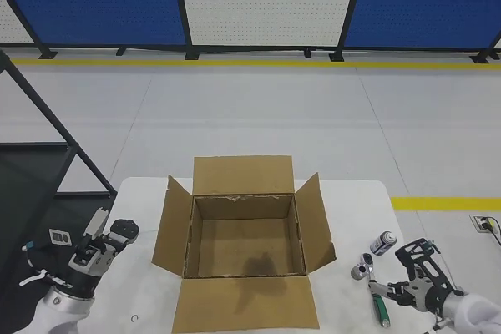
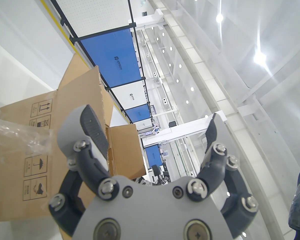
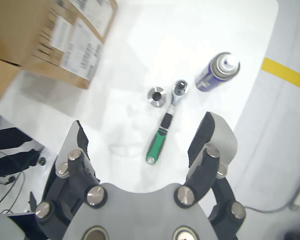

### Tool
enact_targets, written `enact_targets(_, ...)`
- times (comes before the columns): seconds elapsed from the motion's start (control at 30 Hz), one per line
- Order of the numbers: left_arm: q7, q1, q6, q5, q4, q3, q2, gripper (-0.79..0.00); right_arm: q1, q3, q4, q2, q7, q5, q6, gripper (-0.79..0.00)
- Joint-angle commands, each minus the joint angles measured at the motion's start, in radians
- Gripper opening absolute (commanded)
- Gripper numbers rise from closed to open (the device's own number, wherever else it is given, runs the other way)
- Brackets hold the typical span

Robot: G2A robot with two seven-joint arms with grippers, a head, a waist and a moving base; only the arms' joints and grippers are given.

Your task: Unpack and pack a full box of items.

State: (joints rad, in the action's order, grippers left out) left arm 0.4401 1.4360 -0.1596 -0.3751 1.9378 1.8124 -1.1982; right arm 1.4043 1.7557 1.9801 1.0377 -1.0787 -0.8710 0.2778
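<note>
Cardboard box open; ratchet, socket, can lie right of it; left gripper, right gripper flank it, fingers wide.

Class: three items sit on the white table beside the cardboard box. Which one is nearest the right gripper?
The green-handled ratchet wrench; it lies flat, handle end towards the right gripper, while the silver socket and blue spray can stand beyond it.

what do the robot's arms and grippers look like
The left gripper and right gripper match: two light grey fingers lined with black ribbed pads, joined by black linkages and silver screws to a flat grey plate. In the top view, the left arm and right arm have white forearms and black and grey wrists.
</note>
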Motion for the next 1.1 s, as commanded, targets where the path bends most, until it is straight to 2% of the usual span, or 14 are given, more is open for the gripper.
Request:
enact_targets(0.0,0.000,0.000,0.000,0.000,0.000,0.000,0.000,0.000,-0.017,-0.034,-0.030,-0.001,-0.004,-0.059,-0.015,0.000)
enact_targets(0.17,0.000,0.000,0.000,0.000,0.000,0.000,0.000,0.000,-0.066,-0.109,-0.126,-0.001,0.001,-0.161,-0.055,0.000)
enact_targets(0.33,0.000,0.000,0.000,0.000,0.000,0.000,0.000,0.000,-0.122,-0.152,-0.216,0.001,-0.011,-0.175,-0.102,0.000)
enact_targets(0.63,0.000,0.000,0.000,0.000,0.000,0.000,0.000,0.000,-0.122,-0.152,-0.216,0.001,-0.011,-0.175,-0.102,0.000)
enact_targets(0.77,0.000,0.000,0.000,0.000,0.000,0.000,0.000,0.000,-0.121,-0.183,-0.228,0.004,0.026,-0.192,-0.113,0.000)
enact_targets(0.87,0.000,0.000,0.000,0.000,0.000,0.000,0.000,0.000,-0.155,-0.211,-0.260,0.006,0.006,-0.197,-0.131,-0.317)
enact_targets(0.93,0.000,0.000,0.000,0.000,0.000,0.000,0.000,0.000,-0.177,-0.222,-0.283,0.007,-0.002,-0.198,-0.139,-0.376)
enact_targets(0.97,0.000,0.000,0.000,0.000,0.000,0.000,0.000,0.000,-0.185,-0.227,-0.293,0.007,-0.008,-0.200,-0.140,-0.360)
enact_targets(1.0,0.000,0.000,0.000,0.000,0.000,0.000,0.000,0.000,-0.194,-0.232,-0.302,0.007,-0.012,-0.196,-0.138,-0.394)
enact_targets(1.07,0.000,0.000,0.000,0.000,0.000,0.000,0.000,0.000,-0.209,-0.238,-0.323,0.007,-0.019,-0.190,-0.135,-0.413)
